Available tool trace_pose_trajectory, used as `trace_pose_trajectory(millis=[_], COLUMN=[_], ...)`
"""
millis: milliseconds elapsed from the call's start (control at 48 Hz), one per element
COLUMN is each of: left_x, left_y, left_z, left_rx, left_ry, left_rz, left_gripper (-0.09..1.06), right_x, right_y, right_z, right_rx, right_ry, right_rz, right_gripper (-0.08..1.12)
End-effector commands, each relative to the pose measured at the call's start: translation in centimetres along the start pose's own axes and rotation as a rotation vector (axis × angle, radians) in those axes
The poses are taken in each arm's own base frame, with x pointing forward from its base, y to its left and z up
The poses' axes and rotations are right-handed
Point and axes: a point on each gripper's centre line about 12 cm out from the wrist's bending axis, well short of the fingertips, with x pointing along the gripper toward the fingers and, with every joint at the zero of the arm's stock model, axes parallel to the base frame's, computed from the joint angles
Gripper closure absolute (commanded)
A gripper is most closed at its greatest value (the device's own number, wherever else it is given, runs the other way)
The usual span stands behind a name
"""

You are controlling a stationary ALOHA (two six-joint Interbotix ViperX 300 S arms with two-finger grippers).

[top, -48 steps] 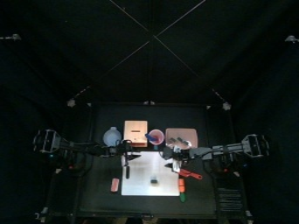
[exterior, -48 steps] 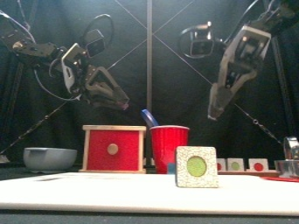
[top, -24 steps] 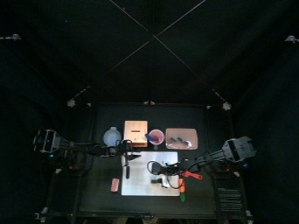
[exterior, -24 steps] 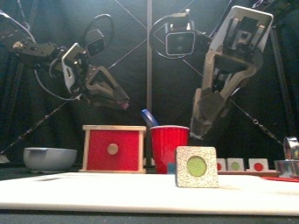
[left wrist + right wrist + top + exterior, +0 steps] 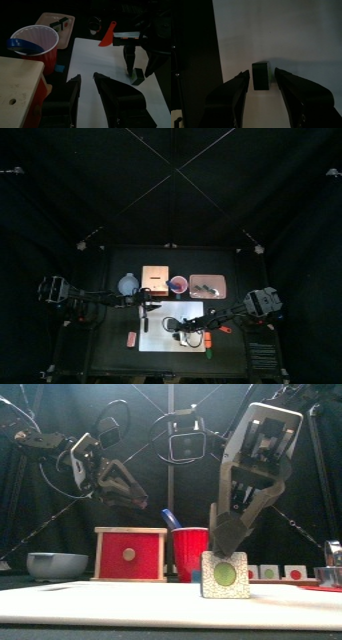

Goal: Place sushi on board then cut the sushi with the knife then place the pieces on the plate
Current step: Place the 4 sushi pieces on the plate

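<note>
plating step, i judge: right gripper, jaws wide, straddles the sushi piece standing mid white board; next, pinch and carry to pink tray at 1 o'clock; left gripper at 9 o'clock, narrowly parted, empty.

The black table bears 1 white cutting board at its front. Behind it stand a blue-grey bowl, wooden box, red cup and pink tray.
</note>
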Motion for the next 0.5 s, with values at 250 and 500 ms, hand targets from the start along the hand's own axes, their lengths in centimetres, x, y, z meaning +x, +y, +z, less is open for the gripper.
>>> trace_pose_trajectory(millis=[250, 500], left_x=[0.1, 0.1], left_y=[-0.1, -0.2], left_z=[0.7, 0.7], left_rx=[0.002, 0.004], left_ry=[-0.023, -0.023], left_rz=[-0.004, -0.006], left_gripper=[0.27, 0.27], right_x=[-0.5, -3.2], right_y=[0.3, -1.4], right_z=[1.2, 0.2], right_rx=[0.001, 0.012], right_ry=[-0.031, 0.031], right_rz=[0.010, -0.031], right_gripper=[0.42, 0.46])
